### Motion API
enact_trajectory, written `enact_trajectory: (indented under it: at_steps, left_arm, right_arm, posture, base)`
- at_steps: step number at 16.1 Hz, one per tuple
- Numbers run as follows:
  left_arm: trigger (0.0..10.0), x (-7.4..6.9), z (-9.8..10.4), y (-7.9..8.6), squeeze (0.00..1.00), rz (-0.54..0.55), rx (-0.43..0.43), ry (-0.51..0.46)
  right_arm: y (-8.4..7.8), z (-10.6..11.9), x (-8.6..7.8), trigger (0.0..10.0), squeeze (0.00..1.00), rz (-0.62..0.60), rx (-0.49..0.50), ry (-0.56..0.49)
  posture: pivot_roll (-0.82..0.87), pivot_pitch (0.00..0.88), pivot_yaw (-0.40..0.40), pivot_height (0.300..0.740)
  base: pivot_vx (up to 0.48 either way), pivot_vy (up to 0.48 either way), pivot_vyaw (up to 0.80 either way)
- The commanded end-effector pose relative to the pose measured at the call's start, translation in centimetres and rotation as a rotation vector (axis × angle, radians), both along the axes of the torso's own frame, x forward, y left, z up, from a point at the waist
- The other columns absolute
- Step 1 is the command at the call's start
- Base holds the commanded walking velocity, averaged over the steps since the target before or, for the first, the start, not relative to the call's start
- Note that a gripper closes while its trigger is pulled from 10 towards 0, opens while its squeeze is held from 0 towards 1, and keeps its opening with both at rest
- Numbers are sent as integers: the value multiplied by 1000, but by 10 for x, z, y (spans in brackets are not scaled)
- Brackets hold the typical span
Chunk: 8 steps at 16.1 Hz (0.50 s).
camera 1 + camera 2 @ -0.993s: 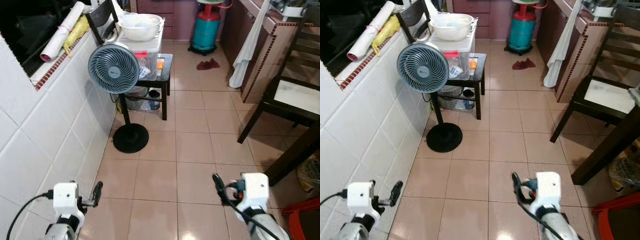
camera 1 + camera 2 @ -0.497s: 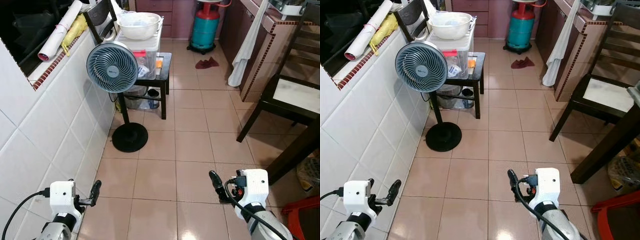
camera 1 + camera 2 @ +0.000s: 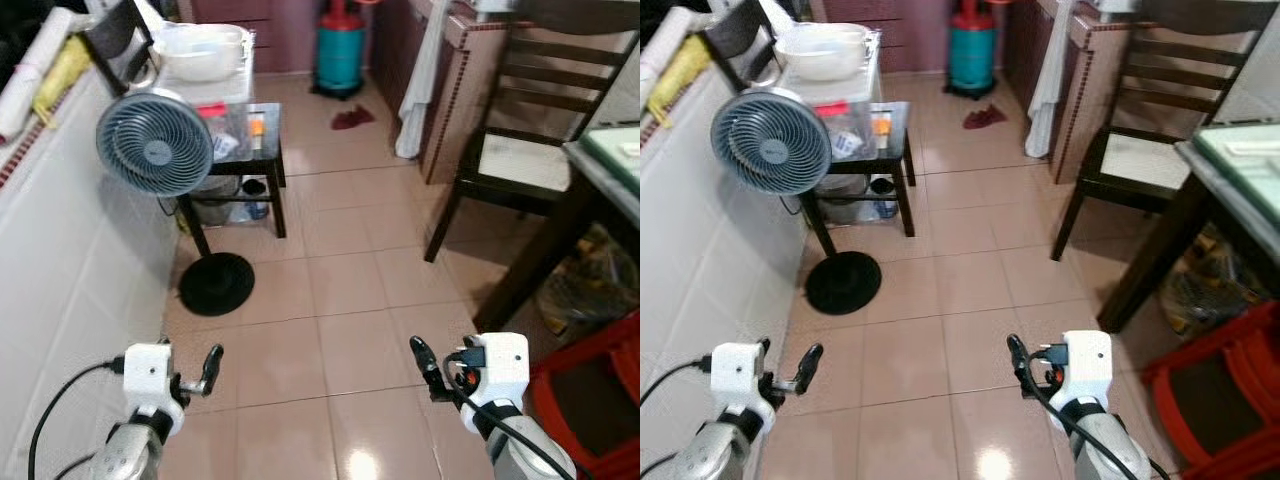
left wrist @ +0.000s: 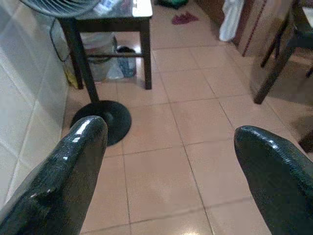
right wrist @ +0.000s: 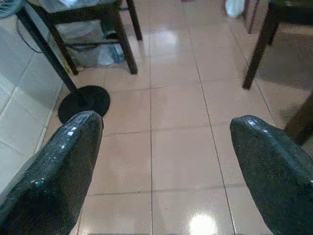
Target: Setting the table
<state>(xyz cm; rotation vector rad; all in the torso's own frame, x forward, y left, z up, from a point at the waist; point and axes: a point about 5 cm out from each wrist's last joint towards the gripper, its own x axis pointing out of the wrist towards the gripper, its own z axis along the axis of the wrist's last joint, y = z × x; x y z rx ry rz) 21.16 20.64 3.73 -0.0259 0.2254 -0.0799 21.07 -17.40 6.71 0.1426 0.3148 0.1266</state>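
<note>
A glass-topped dining table (image 3: 1240, 160) shows its corner at the right edge, with a dark wooden chair (image 3: 520, 160) beside it. My left gripper (image 3: 211, 362) hangs low at the left over the tiled floor, open and empty. My right gripper (image 3: 421, 357) hangs low at the right, also open and empty. In the left wrist view the fingers (image 4: 63, 176) stand wide apart above the floor; the right wrist view shows the same with its fingers (image 5: 54, 171).
A standing fan (image 3: 155, 150) is by the white tiled wall at the left. Behind it a small black side table (image 3: 262, 125) carries a white bowl (image 3: 203, 50) on a plastic box. A teal gas cylinder (image 3: 338, 60) stands at the back. A red stool (image 3: 590, 400) sits at the lower right.
The camera has turned to the right: the fan and side table have slid left, and more of the dining table corner and red stool has come into view. Both grippers stay open.
</note>
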Motion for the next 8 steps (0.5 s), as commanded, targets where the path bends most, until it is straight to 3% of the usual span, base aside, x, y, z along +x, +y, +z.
enact_trajectory:
  at_steps: [1, 4, 7, 8]
  left_arm:
    - [10000, -5, -5, 6, 0, 27, 27, 25]
    - [10000, -4, -9, 8, 0, 24, 31, 36]
    - [10000, 1, -9, 10, 0, 29, 24, 33]
    - [10000, 5, -7, 12, 0, 37, 3, 26]
  right_arm:
    - [-1, -3, 0, 10000, 0, -23, 17, 32]
    - [1, -1, -1, 10000, 0, 5, -46, -5]
    - [-7, 1, 2, 10000, 0, -20, -110, -41]
    - [-6, 2, 0, 10000, 0, -10, -25, -27]
  posture:
    - [-151, 68, 46, 740]
    - [-160, 74, 50, 740]
    - [-166, 74, 52, 740]
    - [-168, 76, 53, 740]
  base:
    - [0, 0, 0]
    - [0, 0, 0]
    - [0, 0, 0]
    - [0, 0, 0]
